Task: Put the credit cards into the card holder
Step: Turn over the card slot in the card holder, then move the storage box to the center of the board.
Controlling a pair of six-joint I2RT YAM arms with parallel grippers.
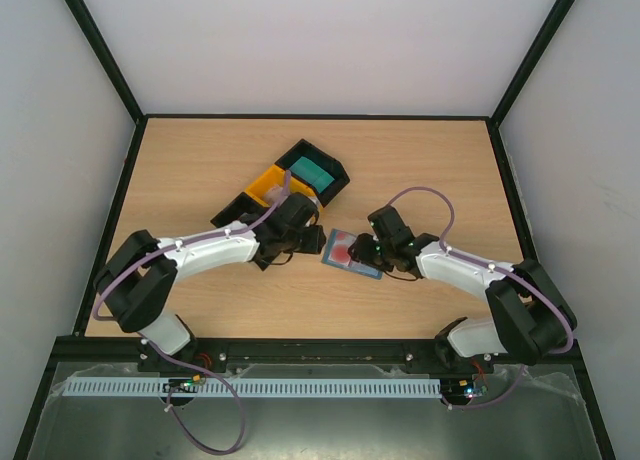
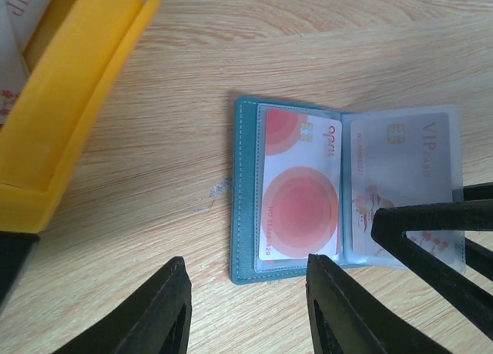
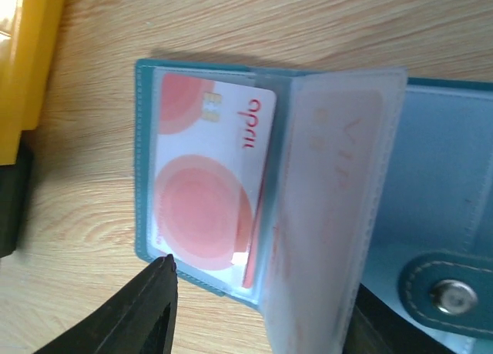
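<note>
Left gripper: fingers were spread wide with nothing gripped, hovering at the card holder's near corner.
Right gripper: its fingers were wide too, straddling the clear sleeve, and no pinch showed.
Card holder: it lay open on the table, with the left gripper at its 9 o'clock and the right at 3.
Credit cards: the red-circle card sat pocketed, and the VIP card was at its 3 o'clock, sleeved.
Yellow tray: it sat at 11 o'clock from the holder.
</note>
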